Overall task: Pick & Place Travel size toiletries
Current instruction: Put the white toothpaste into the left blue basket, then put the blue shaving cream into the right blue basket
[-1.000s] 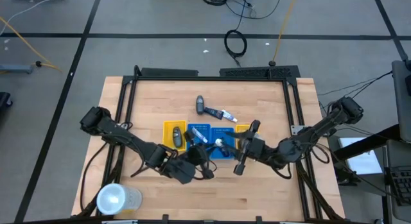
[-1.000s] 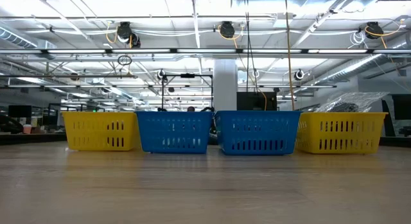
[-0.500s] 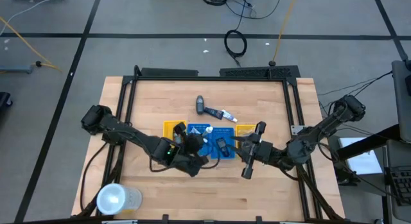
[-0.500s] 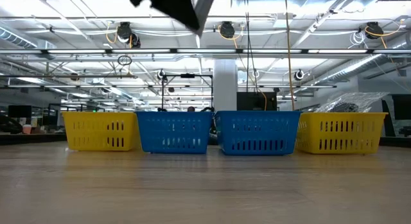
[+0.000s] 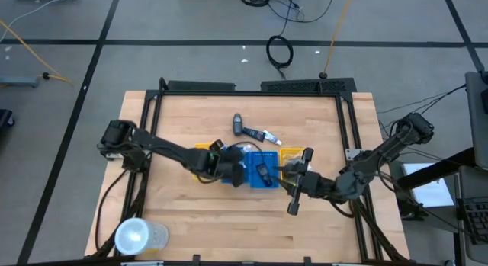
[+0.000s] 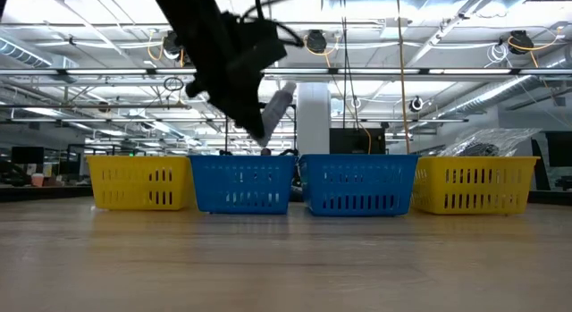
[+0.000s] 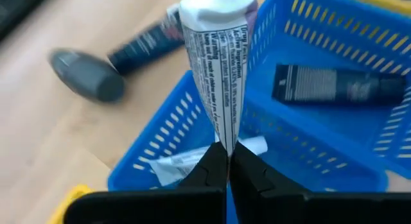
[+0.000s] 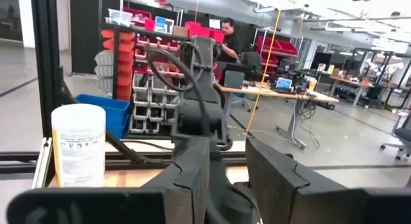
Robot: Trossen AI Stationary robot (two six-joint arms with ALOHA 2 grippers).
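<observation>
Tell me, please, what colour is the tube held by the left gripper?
White with black print, clearest in the left wrist view: tube, left gripper.

I see a pale wooden table (image 5: 320,121) in a black frame. On it sits a row of slotted trays (image 5: 255,174), yellow at the ends and blue between. Behind the row lie a dark grey bottle (image 5: 238,125) and a dark tube (image 5: 263,134). A white canister (image 5: 137,236) rests near the front-left corner.
</observation>
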